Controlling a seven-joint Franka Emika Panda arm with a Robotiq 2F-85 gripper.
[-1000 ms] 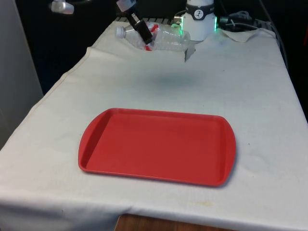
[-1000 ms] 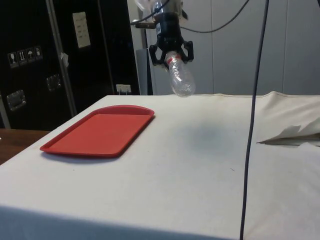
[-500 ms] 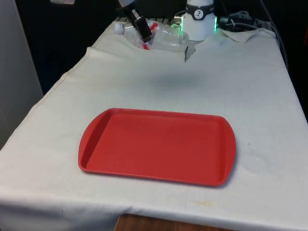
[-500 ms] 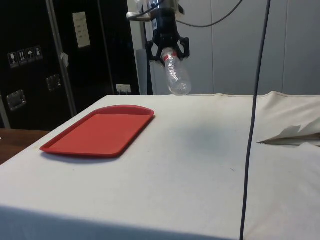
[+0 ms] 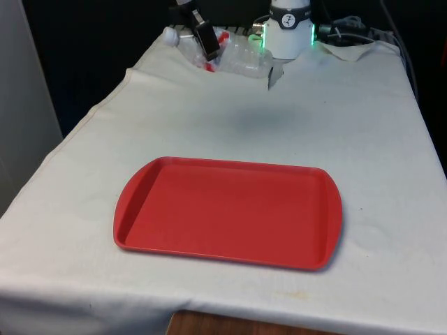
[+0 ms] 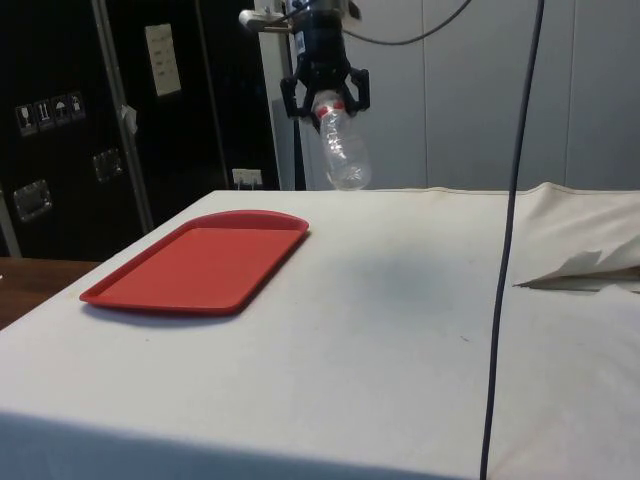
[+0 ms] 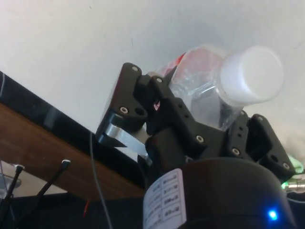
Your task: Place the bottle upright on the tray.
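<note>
The gripper (image 6: pixel 325 100) is clamped on the body of a clear, crinkled plastic bottle (image 6: pixel 340 150) with a white cap and red label, hanging tilted in the air well beyond the red tray (image 5: pixel 227 211).

The clear bottle (image 6: pixel 340 145) with a white cap (image 7: pixel 251 75) hung tilted in the air. The red tray (image 5: pixel 230 213) lay flat on the table.

The gripper (image 6: pixel 325 92) is higher now, carrying the bottle (image 6: pixel 341 150) up with it. The bottle hangs steeper, closer to upright.
</note>
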